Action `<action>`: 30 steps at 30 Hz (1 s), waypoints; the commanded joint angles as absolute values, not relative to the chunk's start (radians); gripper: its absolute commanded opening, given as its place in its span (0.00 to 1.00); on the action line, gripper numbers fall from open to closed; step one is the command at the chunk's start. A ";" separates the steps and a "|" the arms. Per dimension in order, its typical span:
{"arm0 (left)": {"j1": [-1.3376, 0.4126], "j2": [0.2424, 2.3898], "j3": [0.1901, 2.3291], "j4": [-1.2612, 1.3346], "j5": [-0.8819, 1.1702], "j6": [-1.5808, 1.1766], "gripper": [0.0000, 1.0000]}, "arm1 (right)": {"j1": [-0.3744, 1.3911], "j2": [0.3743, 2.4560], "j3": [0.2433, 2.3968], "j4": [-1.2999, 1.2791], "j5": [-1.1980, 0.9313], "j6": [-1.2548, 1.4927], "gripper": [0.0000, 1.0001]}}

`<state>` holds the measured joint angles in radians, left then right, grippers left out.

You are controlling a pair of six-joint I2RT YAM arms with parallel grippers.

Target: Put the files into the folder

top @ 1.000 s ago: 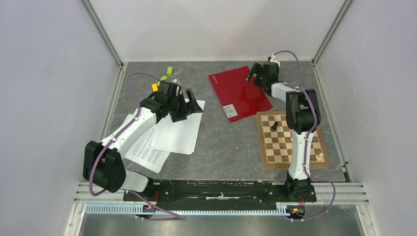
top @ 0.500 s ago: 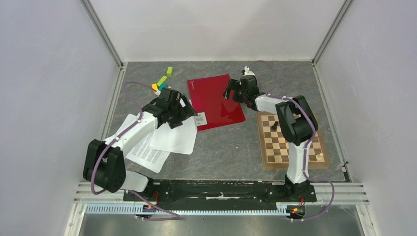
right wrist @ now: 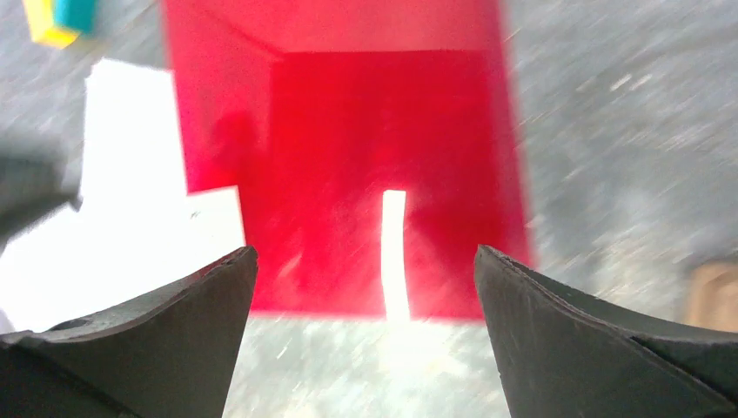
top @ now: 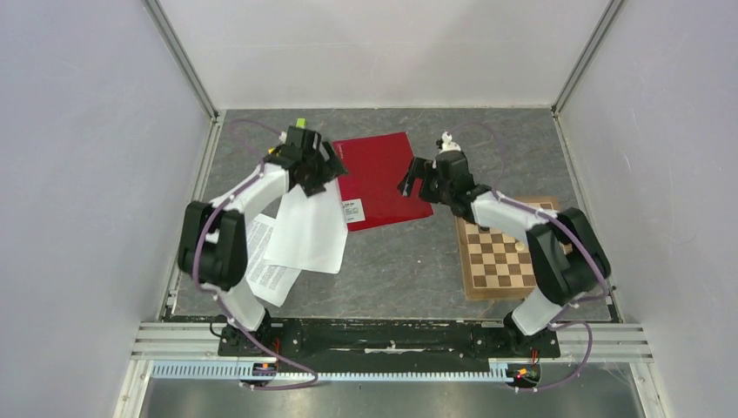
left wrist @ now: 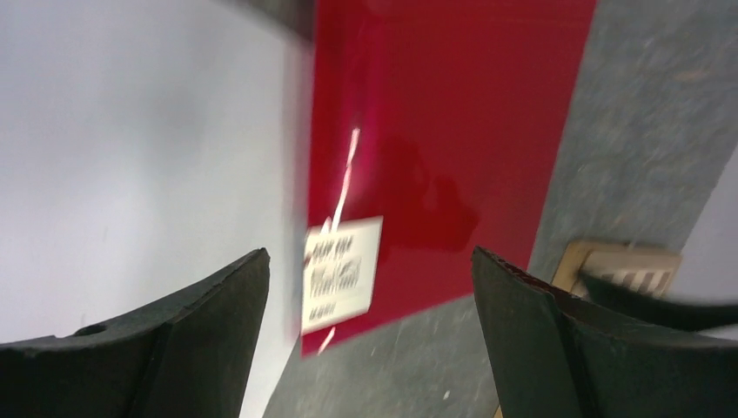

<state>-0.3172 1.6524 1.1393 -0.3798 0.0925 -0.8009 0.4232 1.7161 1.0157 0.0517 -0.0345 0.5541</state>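
The red folder [top: 383, 174] lies closed on the grey table at the back middle, its white barcode label [top: 352, 211] at the near left corner. The files, white sheets [top: 305, 231], lie to its left, touching or slightly overlapping its left edge; a text-printed sheet [top: 268, 274] sticks out underneath. My left gripper [top: 324, 170] is open and empty over the folder's left edge. In the left wrist view it [left wrist: 370, 261] frames the folder [left wrist: 435, 131] and paper [left wrist: 148, 157]. My right gripper [top: 416, 178] is open and empty at the folder's right edge; the right wrist view [right wrist: 365, 252] shows the folder [right wrist: 365, 174].
A brown chessboard [top: 505, 257] lies at the right, partly under my right arm. Small coloured blocks [top: 300, 124] sit at the back left behind my left gripper. Grey walls close in the table on three sides.
The folder has slid left from the back right until it meets the sheets. My right gripper came left with it and now stands open at its right edge. My left gripper swung back to the folder's left edge.
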 commanded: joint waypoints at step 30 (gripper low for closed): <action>-0.190 2.420 1.937 -0.300 0.211 -0.716 0.81 | 0.860 1.696 0.518 0.865 0.016 1.118 0.98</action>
<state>-0.1864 2.5156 2.0972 -0.2607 0.1734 -0.6498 0.8616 1.6791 0.5392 0.7490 -0.0196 1.0832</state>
